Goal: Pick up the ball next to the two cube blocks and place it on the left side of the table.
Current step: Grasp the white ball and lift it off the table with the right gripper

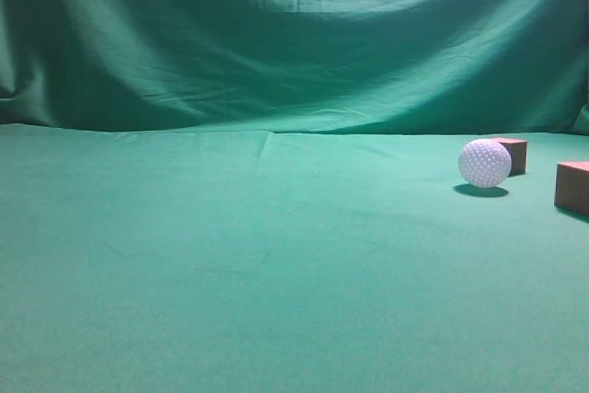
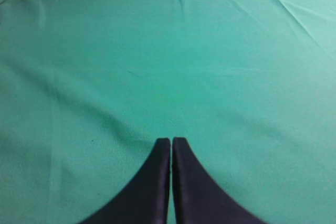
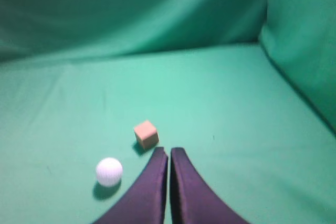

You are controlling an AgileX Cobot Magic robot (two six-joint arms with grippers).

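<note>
Ball [image 1: 484, 163]: white, dimpled, sitting on the tabletop [image 1: 230, 264] at far right, just in front of 1 cube block [image 1: 514, 154]; likely light, hard, prone to roll.
Grip: across its widest middle.
Right end effector [image 3: 169, 151]: fingers pressed together, empty, high above the table.
Left end effector [image 2: 171, 141]: closed, empty, over bare cloth.
Hidden: second cube [image 1: 572, 187] cut off by the frame edge; neither arm appears in the exterior view.

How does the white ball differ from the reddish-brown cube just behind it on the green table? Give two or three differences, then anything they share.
Shape: the ball is a round sphere, while the cube has flat faces and straight edges.
Colour: the ball is white, the cube reddish-brown.
Surface: the ball is covered in dimples, the cube's faces look plain and matte.
Shared: both are small, rest on the green table at its right side, and neither is held by a pincer.
</note>
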